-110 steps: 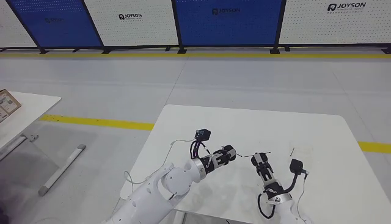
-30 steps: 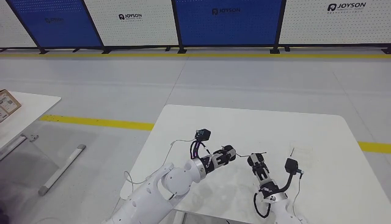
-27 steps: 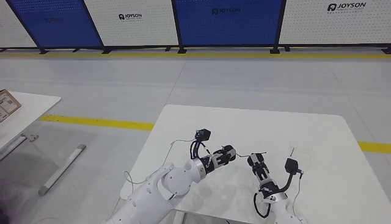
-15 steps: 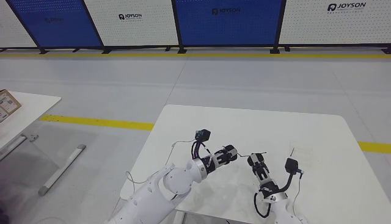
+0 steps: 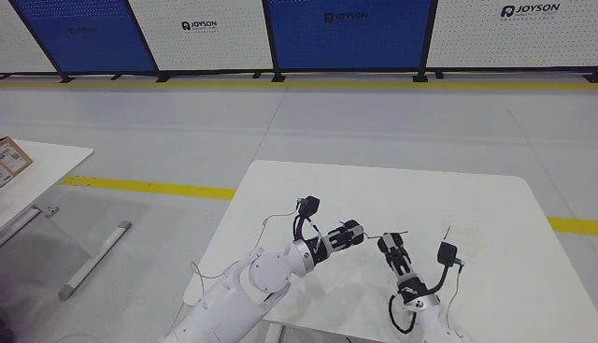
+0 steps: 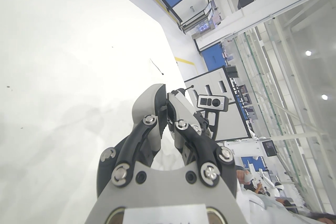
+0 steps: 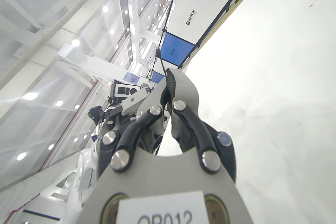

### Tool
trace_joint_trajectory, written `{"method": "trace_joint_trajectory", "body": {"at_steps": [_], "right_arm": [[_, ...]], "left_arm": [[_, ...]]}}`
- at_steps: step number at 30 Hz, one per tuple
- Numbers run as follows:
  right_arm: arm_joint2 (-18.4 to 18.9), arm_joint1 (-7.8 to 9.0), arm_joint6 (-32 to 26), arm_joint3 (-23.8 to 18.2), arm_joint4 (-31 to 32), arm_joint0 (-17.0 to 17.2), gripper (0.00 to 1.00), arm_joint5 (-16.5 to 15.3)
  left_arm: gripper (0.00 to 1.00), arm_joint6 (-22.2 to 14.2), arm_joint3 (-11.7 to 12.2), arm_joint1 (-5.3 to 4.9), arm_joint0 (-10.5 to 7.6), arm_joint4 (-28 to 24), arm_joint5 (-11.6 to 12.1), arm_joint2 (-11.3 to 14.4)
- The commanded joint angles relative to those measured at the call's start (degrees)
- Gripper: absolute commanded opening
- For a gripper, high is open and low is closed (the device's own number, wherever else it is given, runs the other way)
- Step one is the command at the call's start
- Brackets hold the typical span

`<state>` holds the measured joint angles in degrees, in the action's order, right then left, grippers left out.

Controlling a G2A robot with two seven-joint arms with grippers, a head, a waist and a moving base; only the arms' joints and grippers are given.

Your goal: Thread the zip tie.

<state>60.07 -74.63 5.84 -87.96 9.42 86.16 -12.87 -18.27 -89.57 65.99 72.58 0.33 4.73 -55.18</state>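
Note:
Over the near middle of the white table [image 5: 467, 193], my left gripper [image 5: 355, 234] and right gripper [image 5: 391, 241] face each other tip to tip, a short gap apart. A thin black zip tie [image 5: 374, 238] spans that gap. The right wrist view has my right gripper [image 7: 168, 75] shut on the zip tie [image 7: 160, 59], whose head end sticks out past the fingertips. My left gripper [image 6: 166, 95] has its fingers pressed together in the left wrist view. The tie's end between its pads is hidden, though the top view shows the strand running out of its tips.
A second thin dark tie [image 6: 156, 67] lies loose on the table to the right of the grippers [image 5: 447, 233]. The table's right edge is not far beyond it. Open tabletop stretches behind both grippers toward the far edge.
Since 3.7 s ago the right gripper has come a little to the left, closer to the left gripper. In the last second the left arm shifted slightly and both grippers stayed shut.

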Motion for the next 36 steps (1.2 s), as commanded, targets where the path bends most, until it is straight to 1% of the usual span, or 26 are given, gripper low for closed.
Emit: {"method": "trace_joint_trajectory", "body": {"at_steps": [1,6,12,27,28,30,34,36], "right_arm": [[0.22,-0.03,-0.29,-0.20,-0.08,0.20,0.00,0.11],[0.40,-0.24,-1.02,-0.09,-0.45,-0.09,0.00,1.28],[0.64,-0.48,-1.20,-0.29,-0.38,-0.18,0.00,2.83],[1.37,-0.90,-1.02,-1.36,0.83,0.66,0.00,4.11],[1.40,-0.93,-1.04,-1.37,0.87,0.68,0.00,4.15],[1.46,-0.98,-1.08,-1.38,0.93,0.71,0.00,4.23],[1.57,-1.12,-1.19,-1.41,1.14,0.73,0.00,4.53],[1.61,-1.18,-1.23,-1.40,1.19,0.72,0.00,4.63]], "left_arm": [[0.00,-0.24,0.06,0.05,0.01,-0.72,0.34,-0.09],[0.00,-0.28,0.26,0.11,-0.09,-0.91,0.54,-0.23],[0.00,-0.58,0.27,0.14,-0.15,-0.80,0.19,-0.42],[0.00,-1.28,0.41,0.29,-0.48,-0.65,-0.70,-0.49],[0.01,-1.25,0.40,0.30,-0.49,-0.61,-0.73,-0.49],[0.10,-1.12,0.37,0.33,-0.49,-0.50,-0.68,-0.50],[0.13,-0.89,0.25,0.36,-0.40,0.05,-0.58,-0.44],[0.16,-1.00,0.19,0.36,-0.42,0.32,-0.62,-0.41]]}}
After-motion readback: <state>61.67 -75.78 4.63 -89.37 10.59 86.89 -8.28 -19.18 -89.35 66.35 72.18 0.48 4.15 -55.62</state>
